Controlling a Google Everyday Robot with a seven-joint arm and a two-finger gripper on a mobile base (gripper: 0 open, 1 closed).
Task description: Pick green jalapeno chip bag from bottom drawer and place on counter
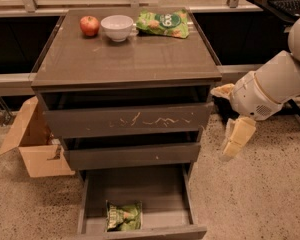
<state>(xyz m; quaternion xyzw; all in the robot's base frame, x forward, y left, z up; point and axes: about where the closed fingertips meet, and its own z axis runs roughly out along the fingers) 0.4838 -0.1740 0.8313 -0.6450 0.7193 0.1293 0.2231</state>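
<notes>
- Down at the front of the open bottom drawer (140,191): green jalapeno chip bag (123,216), crumpled, dark green with yellowish patches, lying flat just behind the front panel.
- Right of the cabinet, level with the upper two drawers: gripper (221,122), fingers spread wide, grasping nothing.
- Farther back on the counter (125,61): apple (89,25), white bowl (117,27), brighter green bag (162,23).

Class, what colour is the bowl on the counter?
White bowl, camera view; gripper hangs beside cabinet.
</notes>
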